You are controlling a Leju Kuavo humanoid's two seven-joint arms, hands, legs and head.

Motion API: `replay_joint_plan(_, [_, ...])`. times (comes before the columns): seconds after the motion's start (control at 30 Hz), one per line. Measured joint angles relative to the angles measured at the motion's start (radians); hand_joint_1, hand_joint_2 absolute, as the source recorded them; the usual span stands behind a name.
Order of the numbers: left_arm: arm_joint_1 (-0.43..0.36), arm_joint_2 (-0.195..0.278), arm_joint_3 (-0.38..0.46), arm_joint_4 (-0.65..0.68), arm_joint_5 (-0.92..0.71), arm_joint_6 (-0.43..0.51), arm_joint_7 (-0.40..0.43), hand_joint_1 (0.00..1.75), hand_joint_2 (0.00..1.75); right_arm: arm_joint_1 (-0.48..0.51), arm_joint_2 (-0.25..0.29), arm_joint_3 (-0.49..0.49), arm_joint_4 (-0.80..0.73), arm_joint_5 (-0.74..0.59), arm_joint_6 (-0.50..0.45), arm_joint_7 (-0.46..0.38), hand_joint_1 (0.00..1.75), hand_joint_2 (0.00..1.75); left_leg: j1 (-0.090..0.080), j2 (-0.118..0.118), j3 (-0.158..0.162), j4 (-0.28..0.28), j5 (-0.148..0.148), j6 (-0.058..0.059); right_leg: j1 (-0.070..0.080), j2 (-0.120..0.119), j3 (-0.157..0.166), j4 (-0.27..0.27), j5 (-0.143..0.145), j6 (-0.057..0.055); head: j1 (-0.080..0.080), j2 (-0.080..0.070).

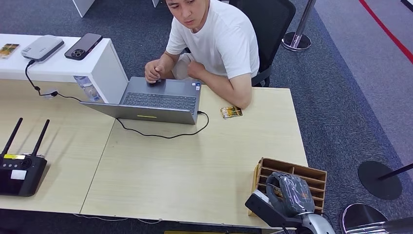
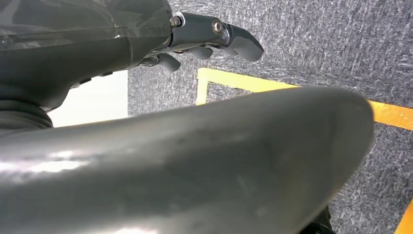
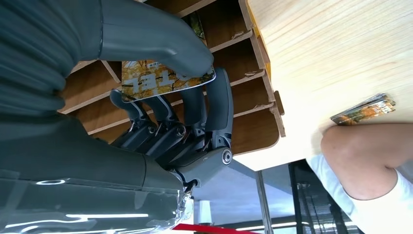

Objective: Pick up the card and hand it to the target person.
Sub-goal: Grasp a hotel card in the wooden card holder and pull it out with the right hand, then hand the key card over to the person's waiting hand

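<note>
Wooden organizer (image 1: pixel 292 171) at table (image 1: pixel 195 165) edge; right hand (image 3: pixel 165 97) over it, thumb and fingers (image 3: pixel 219 102) pinching card (image 3: pixel 160 80), partly hidden. Left hand (image 2: pixel 214 41) hangs, fingers curled, empty.

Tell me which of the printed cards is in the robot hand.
The yellow-and-orange printed card pinched by the right robot hand over the brown wooden slotted organizer. The others lie flat: one by the person's elbow, one on the white shelf.

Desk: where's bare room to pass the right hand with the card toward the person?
Free: the light wood stretch between the wooden organizer and the laptop, past its black cable. Crowded: by the person's forearm, where a card stack lies. The right hand holds the card over the organizer.
</note>
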Motion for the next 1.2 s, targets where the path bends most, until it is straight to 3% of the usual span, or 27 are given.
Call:
replay_joint_plan(0.17, [0.000,0.000,0.000,0.000,0.003,0.000,0.000,0.00,0.00,-0.002,0.000,0.002,-0.003,-0.017,-0.058,-0.077,1.57,1.75,0.000,0.000,0.000,0.000,0.000,0.000,0.000,0.000,0.000,0.000,0.000,0.000,0.000,0.000])
replay_joint_plan(0.3, [0.000,0.000,0.001,0.000,0.003,0.000,-0.009,0.00,0.00,-0.019,0.000,0.005,-0.043,-0.105,-0.265,-0.280,1.57,1.75,0.000,0.000,0.000,0.000,0.000,0.000,0.000,0.000,0.000,0.000,0.000,0.000,0.000,0.000])
replay_joint_plan(0.43, [0.001,-0.001,0.001,0.000,0.003,0.000,-0.011,0.00,0.00,-0.041,0.002,0.001,-0.112,-0.174,-0.342,-0.371,1.57,1.75,0.000,0.000,0.000,0.000,0.000,0.000,0.000,0.000,0.000,0.000,0.000,0.000,0.000,0.000])
replay_joint_plan(0.57, [0.000,-0.002,0.001,0.000,0.003,0.000,-0.009,0.00,0.00,-0.056,0.010,-0.007,-0.156,-0.208,-0.384,-0.415,1.57,1.75,0.000,0.000,0.000,0.000,0.000,0.000,0.000,0.000,0.000,0.000,0.000,0.000,0.000,0.000])
replay_joint_plan(0.87, [0.000,-0.004,0.000,0.000,-0.003,0.000,-0.007,0.00,0.00,-0.081,0.020,-0.010,-0.172,-0.201,-0.406,-0.431,1.57,1.75,0.000,0.000,0.000,0.000,0.000,0.000,0.000,0.000,0.000,0.000,0.000,0.000,0.000,0.000])
replay_joint_plan(1.0, [-0.001,-0.005,-0.002,0.000,-0.008,0.000,-0.004,0.00,0.00,-0.080,0.024,-0.006,-0.167,-0.106,-0.457,-0.443,1.57,1.75,0.000,0.000,0.000,0.000,0.000,0.000,0.000,0.000,0.000,0.000,0.000,0.000,0.000,0.000])
replay_joint_plan(1.2, [-0.005,-0.008,-0.026,0.000,-0.020,0.000,-0.003,0.00,0.00,-0.132,0.036,0.071,-0.020,0.272,-0.717,-0.413,1.57,1.75,0.000,0.001,0.000,0.000,0.000,0.000,0.000,0.001,0.000,0.000,0.000,0.000,0.000,0.000])
